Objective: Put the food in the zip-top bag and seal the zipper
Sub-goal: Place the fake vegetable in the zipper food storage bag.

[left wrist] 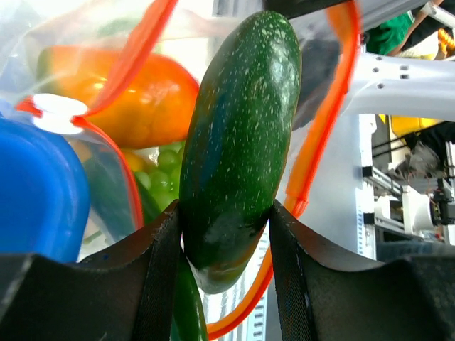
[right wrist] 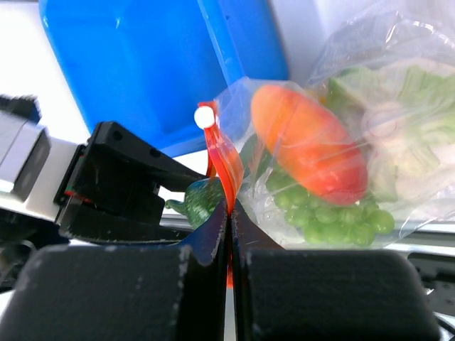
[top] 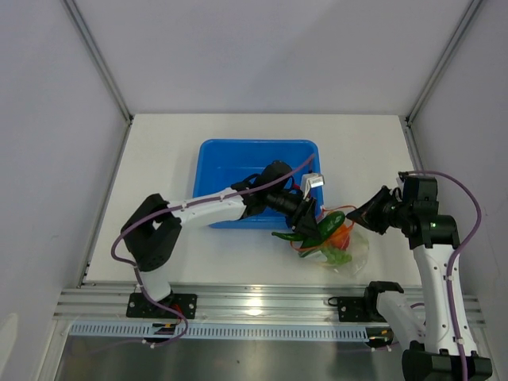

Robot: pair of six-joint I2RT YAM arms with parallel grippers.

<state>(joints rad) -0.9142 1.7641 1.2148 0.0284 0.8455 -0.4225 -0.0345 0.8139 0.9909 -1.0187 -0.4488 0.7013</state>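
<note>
Left gripper, about half spread, clamped the near end of a dark green cucumber, whose far end stood between the two sides of the orange-red zipper at the mouth of the clear bag. The bag lay at about four o'clock from the blue tub. Right gripper, fully closed, pinched the zipper at the bag's two o'clock edge. Both wrist views showed an orange fruit and grapes inside the bag, but only the right one showed the cauliflower.

White tabletop, two items on it. Blue tub sits flat around the middle. Clear zip-top bag lies just off the tub's near-right corner, close to the front edge. Contact between them unclear.
</note>
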